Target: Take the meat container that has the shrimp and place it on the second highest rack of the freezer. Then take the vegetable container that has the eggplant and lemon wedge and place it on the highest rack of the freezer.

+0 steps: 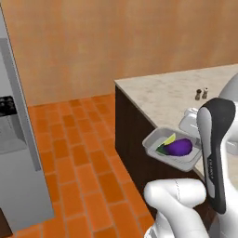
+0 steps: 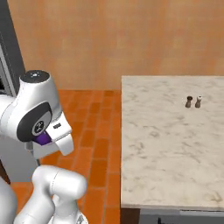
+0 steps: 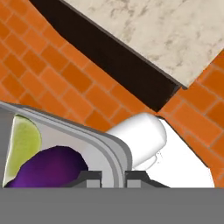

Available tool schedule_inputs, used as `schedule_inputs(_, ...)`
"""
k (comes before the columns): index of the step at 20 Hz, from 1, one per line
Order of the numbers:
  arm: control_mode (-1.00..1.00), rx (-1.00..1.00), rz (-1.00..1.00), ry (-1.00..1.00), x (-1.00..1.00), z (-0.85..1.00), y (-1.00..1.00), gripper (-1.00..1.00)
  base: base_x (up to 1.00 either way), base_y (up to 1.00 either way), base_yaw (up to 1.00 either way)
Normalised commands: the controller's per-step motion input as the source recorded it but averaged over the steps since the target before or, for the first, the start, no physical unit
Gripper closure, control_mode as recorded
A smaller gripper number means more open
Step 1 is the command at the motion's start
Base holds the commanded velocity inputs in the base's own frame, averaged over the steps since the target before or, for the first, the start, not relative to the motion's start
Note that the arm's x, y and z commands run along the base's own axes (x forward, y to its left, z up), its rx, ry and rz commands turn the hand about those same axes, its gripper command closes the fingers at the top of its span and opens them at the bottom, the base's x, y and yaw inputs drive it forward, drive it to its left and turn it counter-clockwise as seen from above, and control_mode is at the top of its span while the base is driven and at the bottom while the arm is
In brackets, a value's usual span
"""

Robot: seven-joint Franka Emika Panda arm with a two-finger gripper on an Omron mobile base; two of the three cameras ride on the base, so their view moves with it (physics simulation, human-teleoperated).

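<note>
Jaws pinch narrowly the rim of the grey rectangular vegetable tray (image 1: pixel 173 149) holding glossy purple eggplant (image 1: pixel 179 147) and pale lemon wedge (image 1: pixel 169 138), carried off the marble counter (image 1: pixel 186 90), with the tall grey freezer (image 1: pixel 18 153) well apart on the far left.

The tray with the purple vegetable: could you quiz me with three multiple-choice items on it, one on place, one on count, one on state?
1. Where is the tray?
A. flat on the counter
B. in the air beside the counter's edge, over the brick floor
C. on a freezer shelf

2. How many foods lie in it?
A. one
B. two
C. four

3. How does the pincer stand?
A. shut on the tray's rim
B. wide open above it
C. shut on a shaker

Answers:
1 B: in the left base view the tray hangs off the counter, with orange floor under it.
2 B: an eggplant and a lemon wedge.
3 A: in the hand view the two tips sit close on either side of the rim.
</note>
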Motion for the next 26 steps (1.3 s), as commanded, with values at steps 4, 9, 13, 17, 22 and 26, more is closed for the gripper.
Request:
schedule_inputs(4, 1.0, 0.0, 0.0, 0.0, 0.0, 0.0, 0.0, 1.0, 1.0, 0.28, -0.19)
schedule_inputs(9, 1.0, 0.0, 0.0, 0.0, 0.0, 0.0, 0.0, 1.0, 1.0, 0.23, -0.14)
schedule_inputs(13, 1.0, 0.0, 0.0, 0.0, 0.0, 0.0, 0.0, 1.0, 1.0, 0.08, -0.07)
schedule_inputs(17, 1.0, 0.0, 0.0, 0.0, 0.0, 0.0, 0.0, 1.0, 1.0, 0.0, -0.03)
schedule_inputs(22, 1.0, 0.0, 0.0, 0.0, 0.0, 0.0, 0.0, 1.0, 1.0, 0.0, -0.01)
schedule_inputs(26, 1.0, 0.0, 0.0, 0.0, 0.0, 0.0, 0.0, 1.0, 1.0, 0.01, 0.0)
